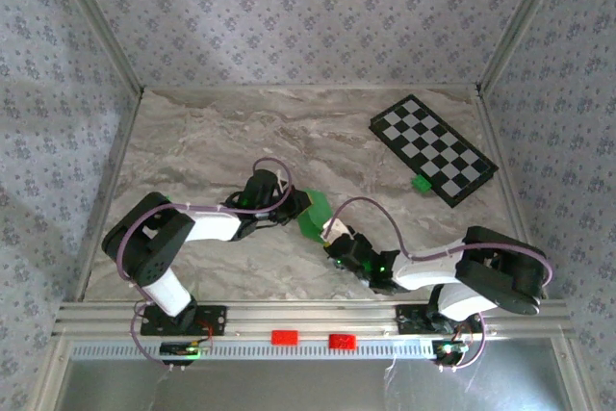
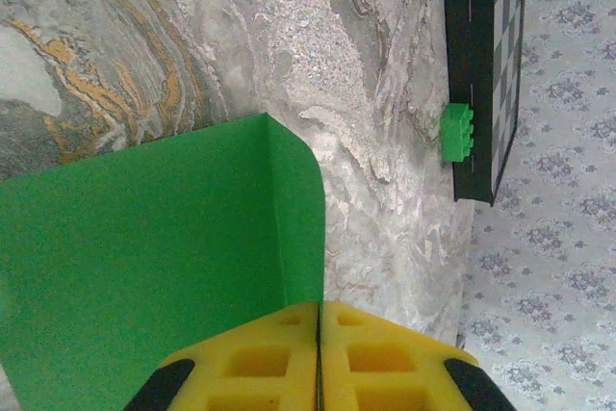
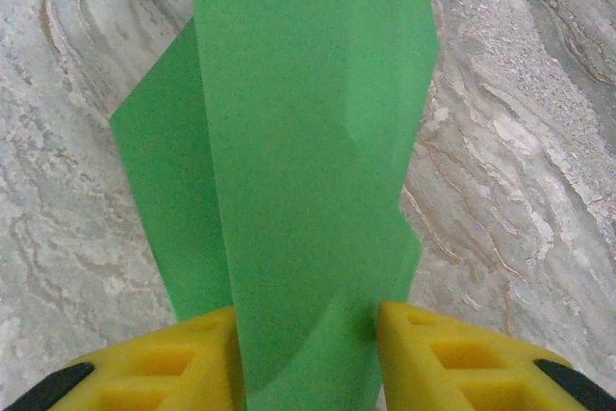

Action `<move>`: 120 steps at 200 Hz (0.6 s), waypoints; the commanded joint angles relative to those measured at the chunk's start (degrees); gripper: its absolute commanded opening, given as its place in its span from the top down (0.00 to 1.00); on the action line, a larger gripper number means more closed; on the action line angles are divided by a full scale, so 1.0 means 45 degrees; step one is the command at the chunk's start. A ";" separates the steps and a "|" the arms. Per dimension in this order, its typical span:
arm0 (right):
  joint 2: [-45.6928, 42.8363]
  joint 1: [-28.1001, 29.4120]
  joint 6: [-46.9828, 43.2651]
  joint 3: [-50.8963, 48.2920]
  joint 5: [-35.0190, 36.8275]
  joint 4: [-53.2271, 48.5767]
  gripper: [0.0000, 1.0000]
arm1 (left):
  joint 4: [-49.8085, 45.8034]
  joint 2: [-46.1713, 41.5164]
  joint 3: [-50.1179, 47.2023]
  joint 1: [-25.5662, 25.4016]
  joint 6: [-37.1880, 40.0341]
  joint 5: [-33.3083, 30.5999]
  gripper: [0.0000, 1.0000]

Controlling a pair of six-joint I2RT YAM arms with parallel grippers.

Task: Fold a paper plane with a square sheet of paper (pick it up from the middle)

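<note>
pinching paper (image 2: pixel 154 276), left hand (image 2: pixel 319 317); right hand (image 3: pixel 306 329) straddling it

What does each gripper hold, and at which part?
The left gripper pinches the green paper at its edge; it sits inside the right gripper, grip unclear.

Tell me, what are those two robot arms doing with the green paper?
They're folding it together. The left pincer is shut on one edge of the square sheet of paper, which is raised above the marble table. The right pincer has the bent sheet between its fingers, though I can't tell if it's gripping. The folding looks far from done.
</note>
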 commanded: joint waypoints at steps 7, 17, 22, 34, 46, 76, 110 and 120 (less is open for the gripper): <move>-0.0432 0.0030 0.0461 -0.0512 -0.0443 0.0226 0.65 | -0.0026 0.0218 0.0516 0.0086 0.0132 0.0353 0.93; -0.0376 0.0016 0.0424 -0.0604 -0.0380 0.0337 0.66 | -0.0172 0.0206 0.0521 0.0069 0.0173 0.0305 0.93; -0.0359 0.0012 0.0321 -0.0686 -0.0401 0.0564 0.66 | -0.0184 0.0215 0.0497 0.0082 0.0180 0.0268 0.93; -0.0349 0.0021 0.0295 -0.0880 -0.0438 0.1051 0.70 | -0.0156 0.0234 0.0426 0.0087 0.0137 0.0226 0.93; -0.0372 -0.0017 0.0319 -0.0863 -0.0655 0.1127 0.71 | -0.0020 0.0255 0.0394 0.0067 0.0087 0.0265 0.93; -0.0328 -0.0101 0.0166 -0.0699 -0.0997 0.1069 0.67 | -0.0571 0.0179 0.0563 0.0091 0.0277 0.0171 0.93; -0.0277 -0.0332 0.0164 -0.0629 -0.1175 0.1333 0.75 | -0.0207 0.0389 0.0470 0.0022 0.0070 0.0264 0.94; -0.0314 -0.0414 0.0241 -0.0625 -0.1184 0.1313 0.76 | -0.0131 0.0430 0.0438 0.0023 0.0023 0.0266 0.94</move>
